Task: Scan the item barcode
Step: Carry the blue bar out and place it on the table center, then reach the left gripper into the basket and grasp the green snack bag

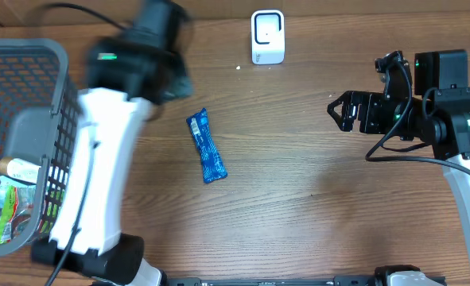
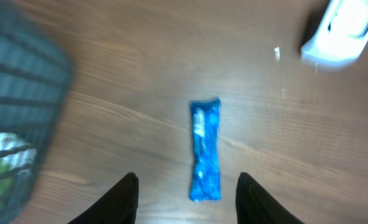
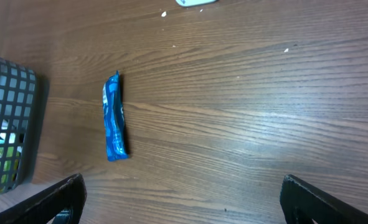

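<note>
The item, a long blue packet (image 1: 207,147), lies flat on the wooden table near the middle, and no barcode can be made out on it. In the left wrist view the blue packet (image 2: 205,149) rests on the wood below my left gripper (image 2: 188,178), whose fingers stand apart with nothing between them. My left arm (image 1: 139,59) is a blur above and left of the packet. My right gripper (image 1: 335,111) hovers open at the right, well away from the packet. Its wrist view shows the packet (image 3: 114,118) far left of my right gripper (image 3: 182,183).
A white scanner unit (image 1: 267,36) stands at the back middle of the table, and its edge (image 2: 345,31) shows in the left wrist view. A dark mesh basket (image 1: 20,135) with several packaged goods sits at the left edge.
</note>
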`<state>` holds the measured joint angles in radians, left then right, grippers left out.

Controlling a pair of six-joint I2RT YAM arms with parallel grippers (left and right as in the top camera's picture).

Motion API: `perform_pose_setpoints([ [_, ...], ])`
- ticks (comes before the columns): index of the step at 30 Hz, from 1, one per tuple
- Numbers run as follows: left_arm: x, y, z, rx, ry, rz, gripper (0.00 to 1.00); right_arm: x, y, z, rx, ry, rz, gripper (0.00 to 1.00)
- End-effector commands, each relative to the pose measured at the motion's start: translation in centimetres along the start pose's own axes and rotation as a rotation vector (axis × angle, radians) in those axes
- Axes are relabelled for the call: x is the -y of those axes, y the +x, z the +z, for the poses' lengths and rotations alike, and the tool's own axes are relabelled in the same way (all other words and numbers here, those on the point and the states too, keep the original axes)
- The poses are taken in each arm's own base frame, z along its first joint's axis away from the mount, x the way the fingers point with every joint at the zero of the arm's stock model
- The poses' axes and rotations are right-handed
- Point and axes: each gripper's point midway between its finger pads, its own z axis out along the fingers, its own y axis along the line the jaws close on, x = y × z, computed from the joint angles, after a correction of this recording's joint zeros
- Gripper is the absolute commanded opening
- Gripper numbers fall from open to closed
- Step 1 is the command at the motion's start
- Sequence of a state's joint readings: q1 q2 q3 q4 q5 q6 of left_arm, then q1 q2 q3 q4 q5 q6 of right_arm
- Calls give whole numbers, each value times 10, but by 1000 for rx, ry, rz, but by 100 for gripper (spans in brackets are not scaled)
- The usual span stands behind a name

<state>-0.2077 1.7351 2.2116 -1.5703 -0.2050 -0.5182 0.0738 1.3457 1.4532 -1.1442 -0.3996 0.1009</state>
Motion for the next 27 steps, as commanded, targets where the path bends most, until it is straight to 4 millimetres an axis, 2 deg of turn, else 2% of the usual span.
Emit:
perform_pose_setpoints([
  [1, -47, -28, -50, 128, -25, -100, 43, -5, -7, -6, 29, -2, -22, 100],
  [3, -74, -36, -68, 169, -31, -131, 47, -5, -7, -6, 29, -2, -22, 100],
  [6, -105, -38, -85, 199, -14, -192, 50, -5, -7, -6, 29, -2, -23, 100],
  [8, -129, -36, -95, 221, -29, -234, 57, -5, -7, -6, 29, -2, -23, 100],
  [11, -176, -25, -107, 243, -114, -347, 70, -5, -7, -6, 29, -2, -23, 100],
  [13, -203, -11, -108, 225, -152, -435, 78, -5, -7, -6, 29, -2, -23, 100],
  [15, -227, 14, -98, 156, -148, -555, 83, -5, -7, -6, 29, -2, -23, 100],
  [19, -272, 54, -62, 17, -204, -790, 86, -5, -6, -6, 25, -2, -21, 100],
  [25, -316, 79, 4, -50, -198, -952, 84, -4, -2, -6, 10, 1, -14, 100],
  [27, -324, 84, 21, -67, -202, -969, 84, -3, -1, -5, 5, 2, -12, 100],
])
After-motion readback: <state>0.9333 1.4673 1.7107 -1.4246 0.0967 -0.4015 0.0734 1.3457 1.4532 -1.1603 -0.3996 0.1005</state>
